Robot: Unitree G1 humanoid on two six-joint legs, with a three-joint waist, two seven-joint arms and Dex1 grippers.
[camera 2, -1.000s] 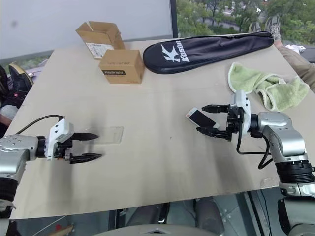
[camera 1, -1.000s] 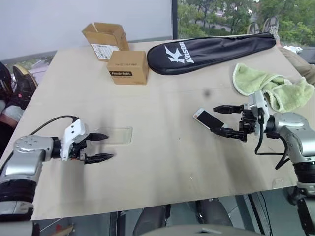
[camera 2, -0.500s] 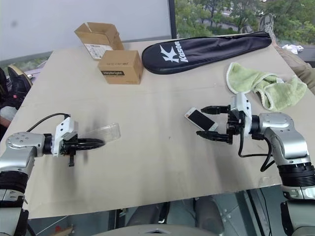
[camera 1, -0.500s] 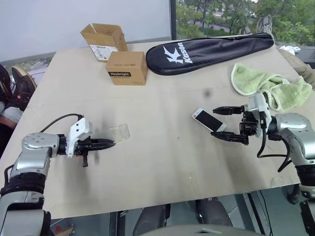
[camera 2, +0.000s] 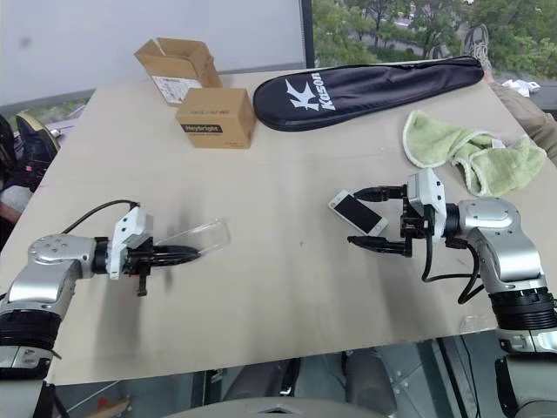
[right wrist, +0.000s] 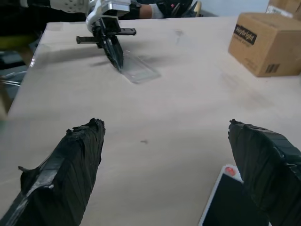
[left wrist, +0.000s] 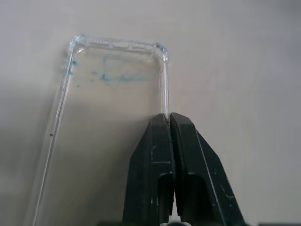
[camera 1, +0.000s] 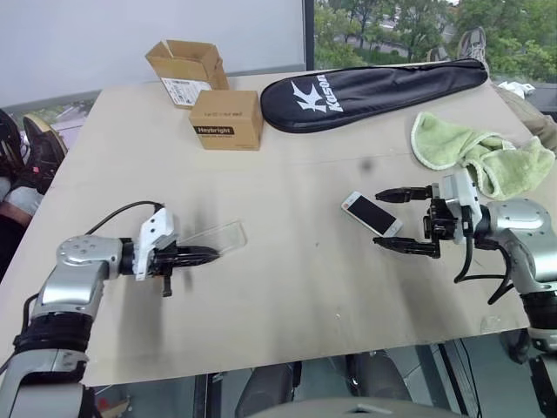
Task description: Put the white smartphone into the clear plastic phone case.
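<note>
The white smartphone (right wrist: 229,204) is cut off by the frame edge in the right wrist view.

— What do we see at the far side of the counter (camera 1: 287,287)?

— We see an open cardboard box (camera 1: 184,63), and just in front of it a closed brown box (camera 1: 227,119) with a dark label. Beside them lies a black racket bag (camera 1: 374,83) with white lettering.

— And nearer us, on the right?

— We see a crumpled green towel (camera 1: 479,155) near that edge.
</note>
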